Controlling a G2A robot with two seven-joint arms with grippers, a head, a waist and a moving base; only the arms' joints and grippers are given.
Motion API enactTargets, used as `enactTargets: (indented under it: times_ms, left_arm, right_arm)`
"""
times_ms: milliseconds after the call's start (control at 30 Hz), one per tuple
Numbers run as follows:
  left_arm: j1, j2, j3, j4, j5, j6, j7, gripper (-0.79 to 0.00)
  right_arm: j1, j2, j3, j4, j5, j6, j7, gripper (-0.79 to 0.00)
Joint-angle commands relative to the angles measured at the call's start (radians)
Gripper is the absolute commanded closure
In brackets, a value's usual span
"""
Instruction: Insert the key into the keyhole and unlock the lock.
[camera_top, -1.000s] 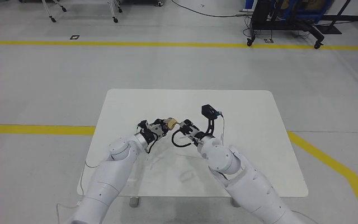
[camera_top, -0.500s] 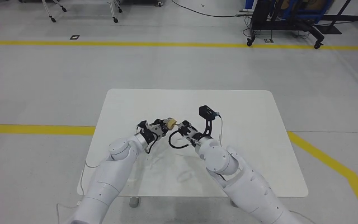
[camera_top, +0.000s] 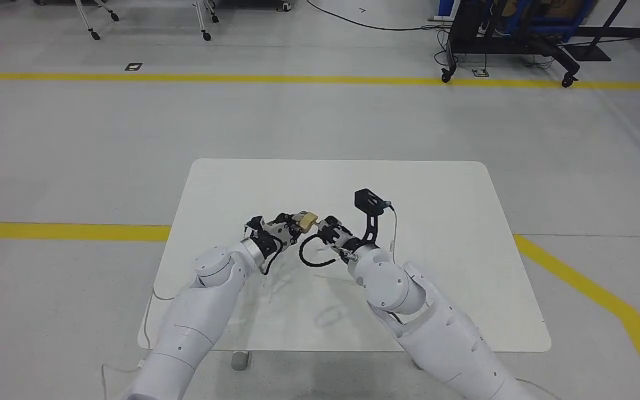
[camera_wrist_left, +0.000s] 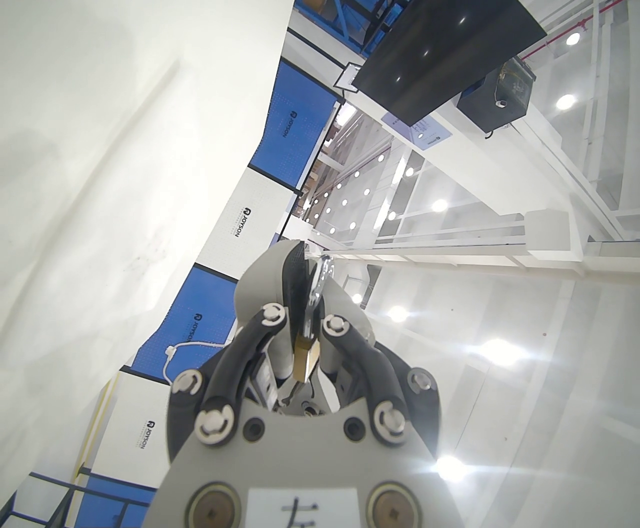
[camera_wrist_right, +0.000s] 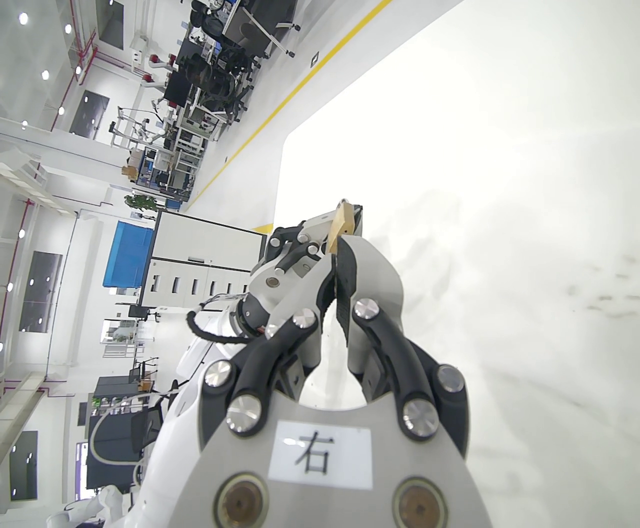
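My left hand (camera_wrist_left: 314, 287) is clamped shut on the lock (camera_top: 307, 218) and holds it up off the surface (camera_top: 440, 200), with the brass body between the pads. My right hand (camera_wrist_right: 336, 270) has its fingers drawn almost together. I cannot tell whether the key sits between them, since nothing of it is clear past the pads.

The coming move turns on how the two tips meet. From above, the lock lies just to the left of my right fingertips and a little farther out over the surface. In the right wrist view its brass body stands edge-on directly ahead of those fingertips, so close that I cannot say whether they touch. The right hand is the one to close in, along its own finger line.

Compared with a second ago, my right hand has slid leftward toward the lock and the gap has nearly closed. The left hand and the lock have hardly shifted.
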Motion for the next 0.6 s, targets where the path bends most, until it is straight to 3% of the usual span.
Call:
enactTargets:
  times_ms: [0, 567]
  left_arm:
    - [-0.001, 0.000, 0.000, 0.001, 0.000, 0.000, -0.003, 0.000]
    - [-0.002, -0.002, -0.001, 0.006, -0.005, 0.000, -0.013, 0.000]
  right_arm:
    - [0.004, -0.002, 0.002, 0.005, 0.000, 0.004, 0.002, 0.000]
    - [0.019, -0.023, -0.018, 0.034, -0.019, 0.019, 0.006, 0.000]
